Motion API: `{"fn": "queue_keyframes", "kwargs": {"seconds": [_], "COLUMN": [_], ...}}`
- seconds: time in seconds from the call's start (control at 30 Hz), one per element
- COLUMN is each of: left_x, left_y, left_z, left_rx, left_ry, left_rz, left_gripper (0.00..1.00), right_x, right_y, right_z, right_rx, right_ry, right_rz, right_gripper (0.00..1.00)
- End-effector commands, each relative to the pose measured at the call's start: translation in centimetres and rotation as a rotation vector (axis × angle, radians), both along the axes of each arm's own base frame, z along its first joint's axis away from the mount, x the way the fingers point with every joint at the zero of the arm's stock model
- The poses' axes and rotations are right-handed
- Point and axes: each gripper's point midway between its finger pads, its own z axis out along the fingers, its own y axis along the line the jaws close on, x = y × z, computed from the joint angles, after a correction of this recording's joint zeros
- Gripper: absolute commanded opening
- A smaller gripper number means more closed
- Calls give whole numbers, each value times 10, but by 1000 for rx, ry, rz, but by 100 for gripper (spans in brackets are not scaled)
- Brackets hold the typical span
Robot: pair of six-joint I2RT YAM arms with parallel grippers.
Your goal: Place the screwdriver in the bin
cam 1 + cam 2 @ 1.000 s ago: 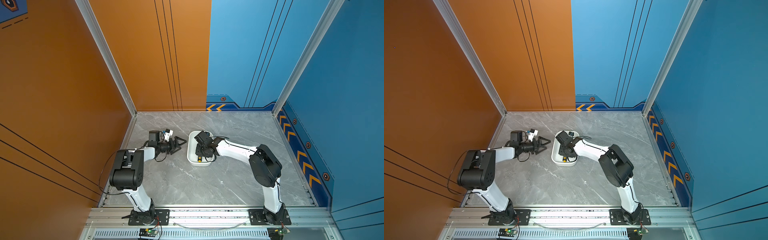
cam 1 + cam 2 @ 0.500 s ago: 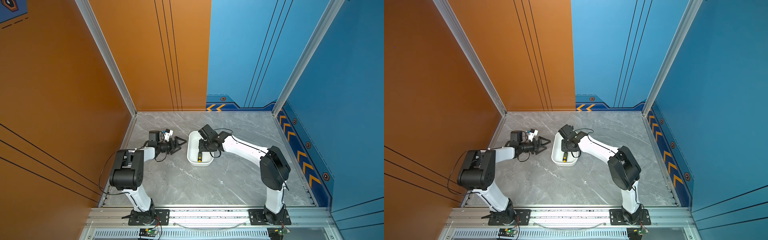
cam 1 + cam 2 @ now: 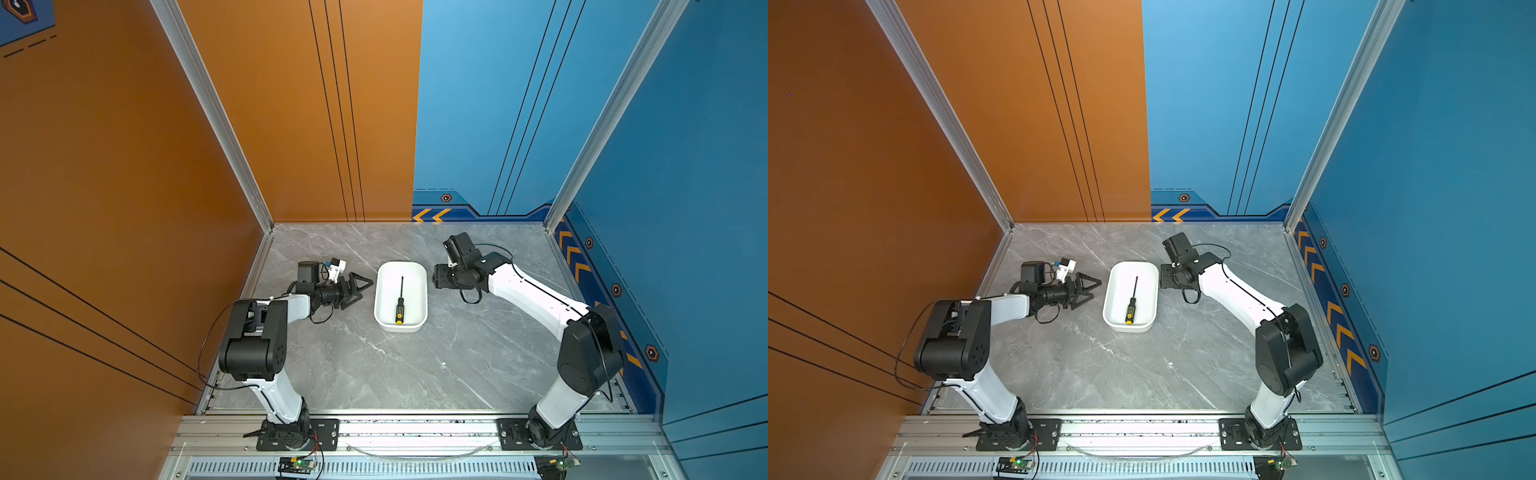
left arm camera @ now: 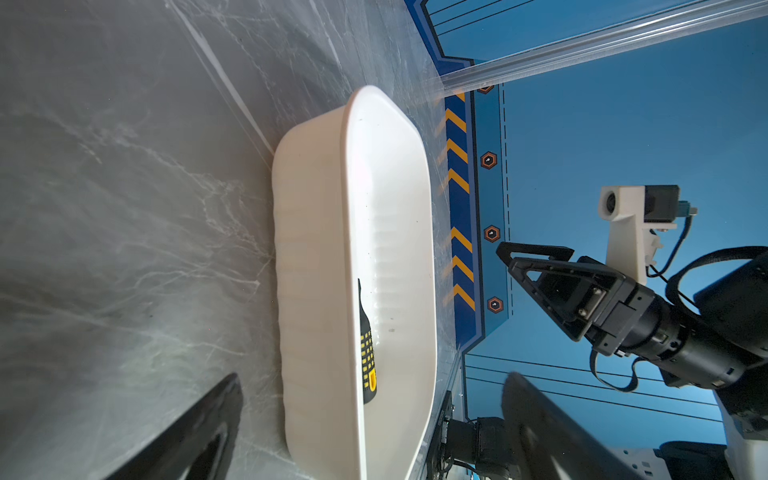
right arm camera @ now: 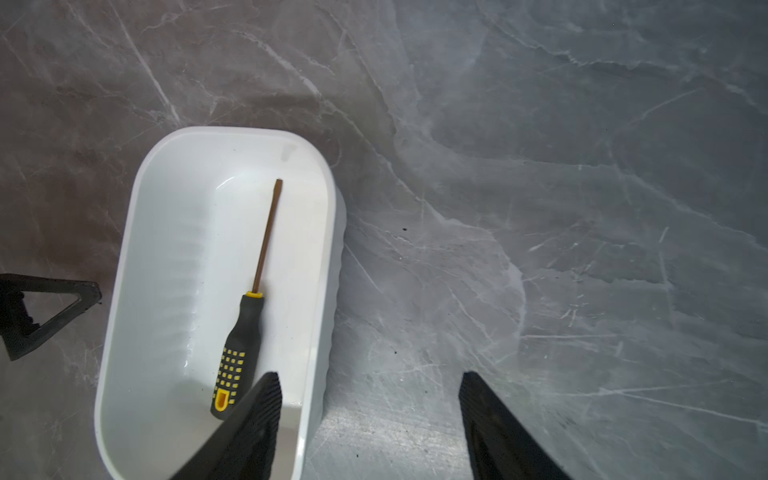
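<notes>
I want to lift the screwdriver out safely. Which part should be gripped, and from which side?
Probably the thick handle of the screwdriver, from straight above, jaws across its width. It lies flat along the floor of the bin, so the walls block a side approach, and the thin shaft offers little to pinch.

Screwdriver (image 4: 367, 357), left wrist view: you get the handle; most of the shaft is probably behind the bin (image 4: 316, 232) wall.
Right gripper (image 5: 370, 376), own wrist view: fingers (image 5: 249, 428) blurred, cut off by the edge.
</notes>
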Motion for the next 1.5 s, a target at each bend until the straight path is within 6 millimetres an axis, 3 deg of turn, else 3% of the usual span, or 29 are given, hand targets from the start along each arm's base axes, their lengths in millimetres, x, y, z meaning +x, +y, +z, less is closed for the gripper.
{"fn": "queue_keyframes", "kwargs": {"seconds": [0.0, 0.17, 0.33, 0.77, 1.07, 1.3, 1.47], "left_x": [-3, 1, 13, 31, 21, 14, 10], "left_y": [1, 5, 18, 94, 136, 153, 148], "left_z": [-1, -1, 4, 30, 51, 50, 48], "left_rx": [-18, 2, 40, 511, 788, 937, 970], "left_ry": [7, 0, -31, -244, -533, -605, -716], "left_rz": [-7, 20, 80, 360, 521, 542, 507], "left_gripper": [98, 98, 98, 98, 98, 98, 98], "right_x": [-6, -4, 1, 14, 20, 17, 14], "right_y": [-34, -75, -100, -175, -201, -209, -208], "right_z": [1, -1, -6, 4, 14, -11, -23], "right_rx": [-79, -148, -228, -209, -173, -160, -150], "right_ry": [-5, -19, -102, -279, -456, -476, -536], "right_rz": [-24, -57, -37, -182, -221, -233, -230], "right_gripper": [68, 69, 70, 71, 72, 72, 73]}}
